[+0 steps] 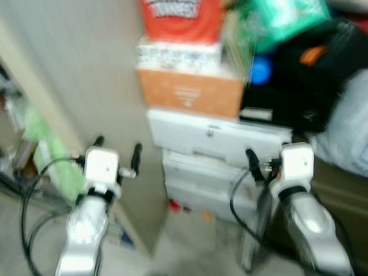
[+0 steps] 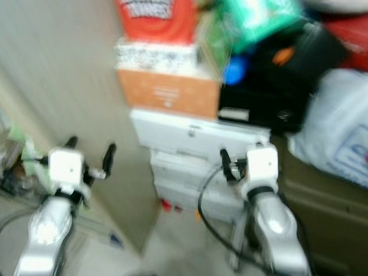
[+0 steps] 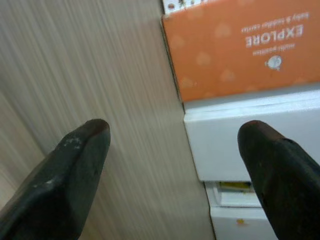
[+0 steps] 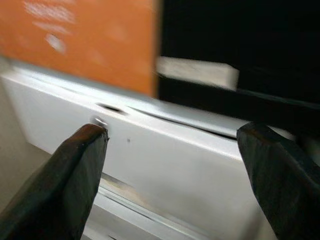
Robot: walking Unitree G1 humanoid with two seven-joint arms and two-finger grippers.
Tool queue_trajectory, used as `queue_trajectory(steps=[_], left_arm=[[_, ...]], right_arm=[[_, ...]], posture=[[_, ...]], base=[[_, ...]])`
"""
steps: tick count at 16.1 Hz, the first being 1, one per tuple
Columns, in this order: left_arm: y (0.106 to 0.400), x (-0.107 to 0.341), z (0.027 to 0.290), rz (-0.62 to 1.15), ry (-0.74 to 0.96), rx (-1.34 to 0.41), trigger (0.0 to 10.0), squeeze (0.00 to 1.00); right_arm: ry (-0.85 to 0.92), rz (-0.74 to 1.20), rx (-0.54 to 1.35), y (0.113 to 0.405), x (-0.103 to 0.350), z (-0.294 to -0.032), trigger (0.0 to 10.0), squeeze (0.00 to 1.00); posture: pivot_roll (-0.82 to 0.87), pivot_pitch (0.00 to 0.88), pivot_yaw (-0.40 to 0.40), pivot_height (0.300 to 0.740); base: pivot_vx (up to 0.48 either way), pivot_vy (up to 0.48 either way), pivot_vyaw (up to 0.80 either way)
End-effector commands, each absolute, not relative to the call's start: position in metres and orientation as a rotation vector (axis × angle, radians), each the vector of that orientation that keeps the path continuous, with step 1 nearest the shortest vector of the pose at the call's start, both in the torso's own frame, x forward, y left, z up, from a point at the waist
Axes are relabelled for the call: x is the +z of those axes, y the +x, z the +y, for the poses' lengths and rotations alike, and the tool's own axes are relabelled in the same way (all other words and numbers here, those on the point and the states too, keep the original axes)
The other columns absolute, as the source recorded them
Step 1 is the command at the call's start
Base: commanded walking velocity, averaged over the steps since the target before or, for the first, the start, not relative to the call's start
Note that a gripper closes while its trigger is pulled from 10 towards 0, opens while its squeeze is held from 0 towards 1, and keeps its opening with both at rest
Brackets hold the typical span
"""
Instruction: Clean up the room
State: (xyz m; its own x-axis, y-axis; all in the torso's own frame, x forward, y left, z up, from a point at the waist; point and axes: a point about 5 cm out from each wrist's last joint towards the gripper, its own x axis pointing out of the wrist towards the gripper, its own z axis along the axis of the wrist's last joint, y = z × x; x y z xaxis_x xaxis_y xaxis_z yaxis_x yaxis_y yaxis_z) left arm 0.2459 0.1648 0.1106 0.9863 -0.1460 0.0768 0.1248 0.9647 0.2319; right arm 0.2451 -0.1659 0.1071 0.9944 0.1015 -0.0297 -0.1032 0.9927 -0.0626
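In the blurred left eye view both silver arms are raised forward, fingers pointing up toward a stack of boxes. The left gripper (image 1: 117, 148) has its two black fingers spread apart and holds nothing; a tall wood-grain panel (image 1: 77, 69) stands straight beyond it. To its left, a shelf (image 1: 13, 139) holds blurred clutter, with something green (image 1: 50, 156) near the arm. The right gripper (image 1: 253, 160) shows one finger clearly here. Ahead of it and between the two grippers rises the stack: white plastic drawers (image 1: 214, 136) at finger height, an orange box (image 1: 191, 92) above them, a speckled white box (image 1: 179, 54) over that, and a red item (image 1: 181, 13) on top. Up and to the right of the right gripper sit a black bag (image 1: 313, 83), a blue round thing (image 1: 262, 70) and a green package (image 1: 282, 11); a pale plastic bag (image 1: 357, 127) lies right of it.

The right eye view shows the same scene, with a strip of bare floor (image 2: 176, 248) between the arms, below the drawers.

The left wrist view looks between parted fingers, the panel behind one, the orange box reading "EXPLORE" and the white drawer edge behind the other.

The right wrist view shows that gripper open and empty too, its fingers framing the white drawer front close ahead, with orange box and black bag above.
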Motion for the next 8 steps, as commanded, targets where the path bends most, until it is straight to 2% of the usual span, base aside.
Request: queue_trajectory(steps=[1, 8], left_arm=[[0.2439, 0.1085, 0.1639, -0.083, 0.223, -0.122, 10.0, 0.0], [0.2392, 0.1041, 0.1644, -0.063, 0.229, -0.128, 10.0, 0.0]], right_arm=[[-0.071, 0.041, 0.097, 0.242, 0.1046, -0.1696, 10.0, 0.0], [-0.076, 0.054, 0.1, 0.2398, 0.1018, -0.1688, 10.0, 0.0]], posture=[[-0.03, 0.0, 0.015, 0.74], [-0.03, 0.0, 0.023, 0.74]], base=[[0.0, 0.0, 0.8], [0.0, 0.0, 0.8]])
